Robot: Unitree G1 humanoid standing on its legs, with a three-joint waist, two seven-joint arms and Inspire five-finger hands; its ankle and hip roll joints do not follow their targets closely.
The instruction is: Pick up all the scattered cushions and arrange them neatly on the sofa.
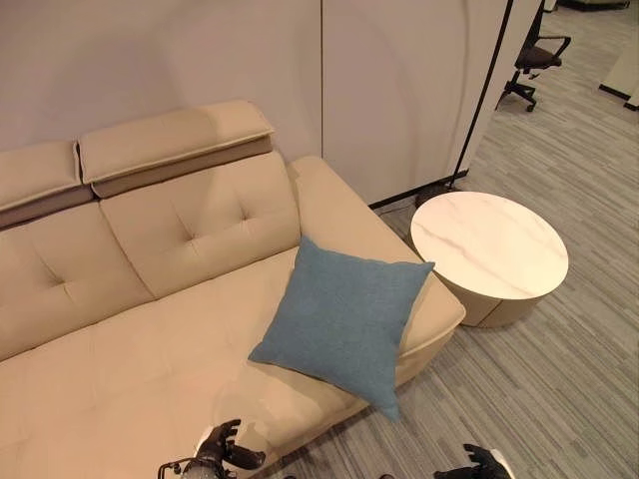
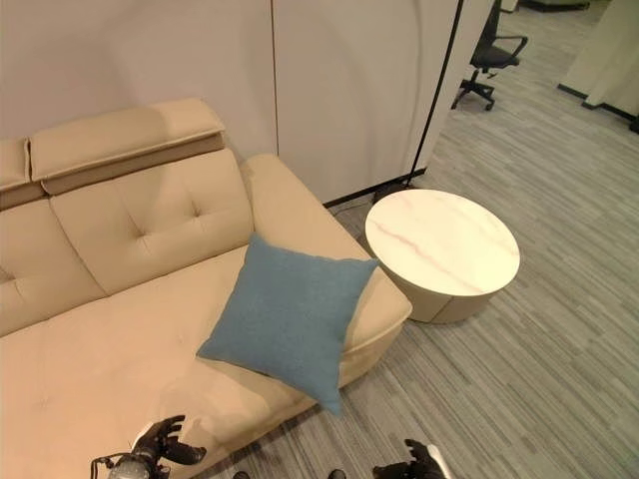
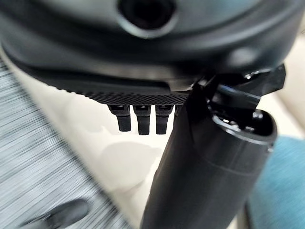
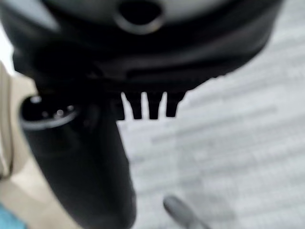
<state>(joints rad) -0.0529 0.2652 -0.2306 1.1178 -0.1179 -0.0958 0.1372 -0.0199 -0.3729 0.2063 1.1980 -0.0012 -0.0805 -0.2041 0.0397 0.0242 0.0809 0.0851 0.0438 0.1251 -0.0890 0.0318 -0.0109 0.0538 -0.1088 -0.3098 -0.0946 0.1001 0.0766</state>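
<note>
A blue square cushion [image 1: 339,319] lies at the right end of the beige sofa [image 1: 130,369], leaning on the low armrest, with one corner hanging over the seat's front edge. My left hand [image 1: 225,449] hangs low over the front part of the sofa's seat, left of the cushion and apart from it. Its fingers [image 3: 143,121] are relaxed and hold nothing; the cushion [image 3: 281,191] shows as a blue patch past the thumb. My right hand [image 1: 481,464] hangs over the carpet, right of the cushion, and its fingers [image 4: 152,107] are straight and empty.
A round white marble-look side table [image 1: 489,249] stands on the striped grey carpet [image 1: 559,379] just right of the sofa's armrest. A beige partition wall [image 1: 399,90] runs behind the sofa. A black office chair [image 1: 534,60] stands far back right.
</note>
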